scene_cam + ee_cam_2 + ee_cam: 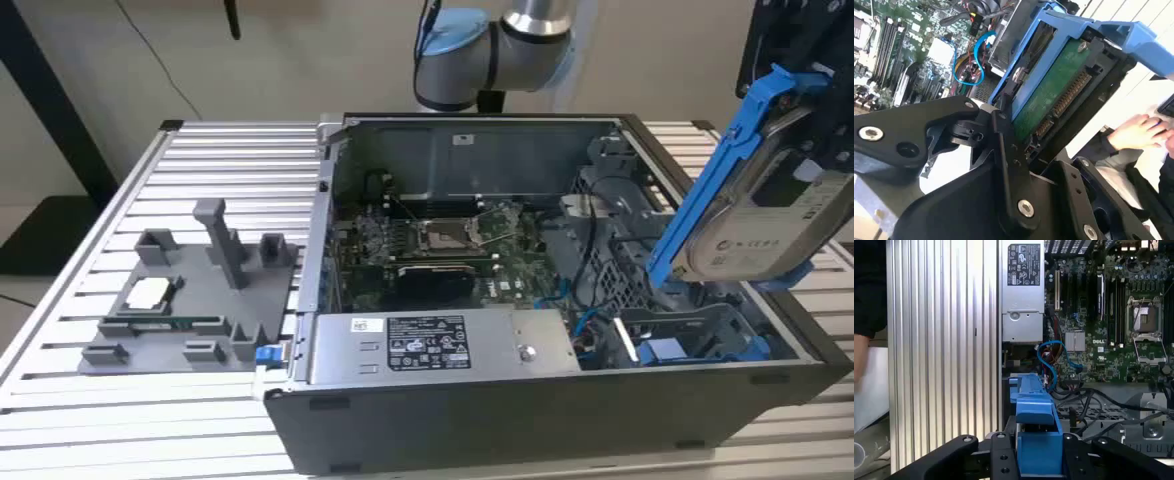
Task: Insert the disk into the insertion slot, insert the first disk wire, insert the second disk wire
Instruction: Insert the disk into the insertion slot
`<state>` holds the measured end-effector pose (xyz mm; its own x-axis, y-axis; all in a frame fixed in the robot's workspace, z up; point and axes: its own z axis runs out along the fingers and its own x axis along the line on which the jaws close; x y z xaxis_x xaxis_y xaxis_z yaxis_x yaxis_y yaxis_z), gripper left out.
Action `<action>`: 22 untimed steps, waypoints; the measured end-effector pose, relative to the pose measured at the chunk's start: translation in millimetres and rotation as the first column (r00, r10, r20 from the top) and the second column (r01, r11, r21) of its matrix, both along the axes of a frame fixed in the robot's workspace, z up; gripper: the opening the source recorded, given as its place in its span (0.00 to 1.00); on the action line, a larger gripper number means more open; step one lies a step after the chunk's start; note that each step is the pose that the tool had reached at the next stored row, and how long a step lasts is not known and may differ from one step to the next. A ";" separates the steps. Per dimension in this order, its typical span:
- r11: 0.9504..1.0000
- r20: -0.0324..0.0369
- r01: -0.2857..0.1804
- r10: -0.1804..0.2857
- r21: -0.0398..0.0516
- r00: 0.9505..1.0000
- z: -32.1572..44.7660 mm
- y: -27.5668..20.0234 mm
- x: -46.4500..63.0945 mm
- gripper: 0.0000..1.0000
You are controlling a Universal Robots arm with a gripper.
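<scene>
Gripper (pixel 1037 450) tight on disk (pixel 758 215), tilted over open PC case (pixel 534 420); blue cables (pixel 1042 359) near insertion slot (pixel 687 338), PSU box (pixel 434 343) alongside

Silver metal disk (pixel 771 215): smooth, semi-gloss, w/ white paper label. Its bright blue plastic frame (pixel 737 150): glossy. Black gripper (pixel 1039 460) links: matt. Ribbed aluminium table (pixel 227 160): satin. Grey plastic fixture tray (pixel 200 290): matt. Dark grey metal PC case (pixel 534 420): matt paint.

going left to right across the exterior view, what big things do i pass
grey fixture tray → silver power-supply box → disk, held up above the open case
</scene>
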<state>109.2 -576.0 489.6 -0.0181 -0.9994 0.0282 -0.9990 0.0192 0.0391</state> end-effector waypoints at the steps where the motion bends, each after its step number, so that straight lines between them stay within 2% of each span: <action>1: 1.000 0.000 0.000 0.000 0.000 1.000 0.0 0.0 0.0 0.33; 15: 1.000 0.000 0.000 0.000 -0.009 1.000 0.0 0.0 0.0 0.33; 22: 1.000 0.000 0.000 0.000 -0.009 1.000 -1.7 0.0 0.0 0.33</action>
